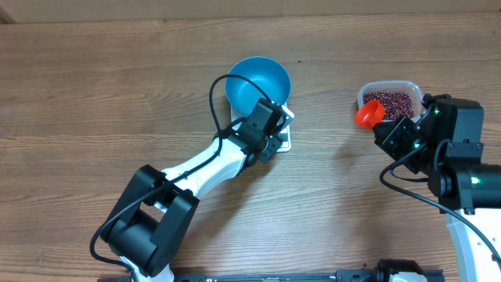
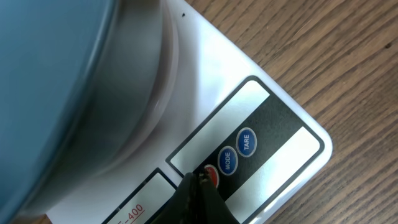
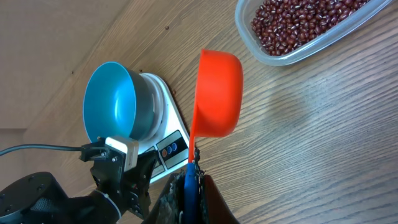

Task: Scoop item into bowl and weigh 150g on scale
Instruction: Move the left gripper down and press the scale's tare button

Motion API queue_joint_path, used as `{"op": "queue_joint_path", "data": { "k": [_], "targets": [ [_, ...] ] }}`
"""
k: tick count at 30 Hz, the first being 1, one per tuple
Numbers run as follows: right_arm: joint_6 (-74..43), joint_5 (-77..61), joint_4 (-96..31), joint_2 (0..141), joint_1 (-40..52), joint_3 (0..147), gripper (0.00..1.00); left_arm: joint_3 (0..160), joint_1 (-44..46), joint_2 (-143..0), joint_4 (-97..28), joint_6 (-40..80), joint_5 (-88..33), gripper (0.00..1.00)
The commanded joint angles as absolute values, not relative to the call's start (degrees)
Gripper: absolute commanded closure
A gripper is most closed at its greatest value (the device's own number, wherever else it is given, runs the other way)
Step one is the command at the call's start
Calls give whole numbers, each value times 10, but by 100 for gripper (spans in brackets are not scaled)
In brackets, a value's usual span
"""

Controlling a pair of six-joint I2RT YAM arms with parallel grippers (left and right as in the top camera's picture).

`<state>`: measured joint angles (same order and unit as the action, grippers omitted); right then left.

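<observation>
Your left hand point(image 2: 198, 185), pinched together, touches the red button point(image 2: 212, 177) on the scale point(image 2: 273, 118); your right hand point(image 3: 192, 169) is clamped on the orange scoop point(image 3: 219, 93) by its handle.

The overhead camera looks straight down on the table point(image 1: 78, 78) from high up, with both arms in view. The left wrist camera peers past the left hand point(image 2: 198, 179), very near the front corner of the scale point(image 2: 211, 62). The right wrist camera sits farther back and looks obliquely past the right hand point(image 3: 191, 177) and orange scoop point(image 3: 219, 93). Like the overhead, it shows the bowl point(image 3: 111, 102), scale and bean tub point(image 3: 273, 60).
</observation>
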<state>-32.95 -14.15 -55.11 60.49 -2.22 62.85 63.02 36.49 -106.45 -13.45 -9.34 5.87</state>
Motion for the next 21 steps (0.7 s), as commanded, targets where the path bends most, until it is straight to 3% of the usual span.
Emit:
{"op": "queue_joint_path", "data": {
  "k": [1,21],
  "targets": [
    [-325,-135,-548,601,-24,641,96,628,363,-1077,-130,-85,63,96],
    [-325,-135,-548,601,-24,641,96,628,364,-1085,-118,-84,48,96]
  ]
}}
